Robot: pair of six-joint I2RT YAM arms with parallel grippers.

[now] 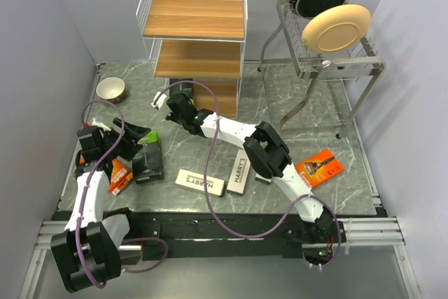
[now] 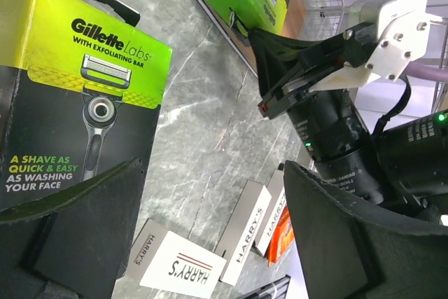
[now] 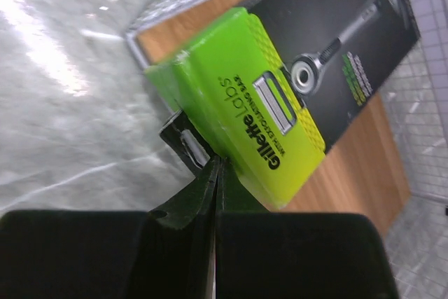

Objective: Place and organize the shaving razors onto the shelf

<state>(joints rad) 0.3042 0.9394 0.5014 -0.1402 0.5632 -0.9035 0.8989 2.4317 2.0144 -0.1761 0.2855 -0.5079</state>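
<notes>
Grey marble table (image 1: 336, 103) sits between grey walls. At 12 o'clock stands the shelf (image 1: 196, 17). The right gripper (image 3: 217, 162) reaches into its bottom level. Its fingers are pressed tight together, and the tips touch the near end of a green box (image 3: 245, 96) that lies on the wood there. I cannot tell if they nip the small black tab on that end.

At 9 o'clock the left gripper (image 2: 213, 173) is spread wide and holds nothing. A second box (image 2: 84, 89), green too, lies on the table just beside one finger. Three white boxes (image 1: 200, 181) lie at 6 o'clock. One orange pack (image 1: 320, 168) is at 4 o'clock, and a second orange pack (image 1: 120, 176) at 8 o'clock.

What could go wrong? The green box lies close to the front edge of the shelf, so a pull or a crooked push may turn it or drag it off. The right arm (image 2: 336, 138) is also near the left gripper, and they may bump if both move at once.
</notes>
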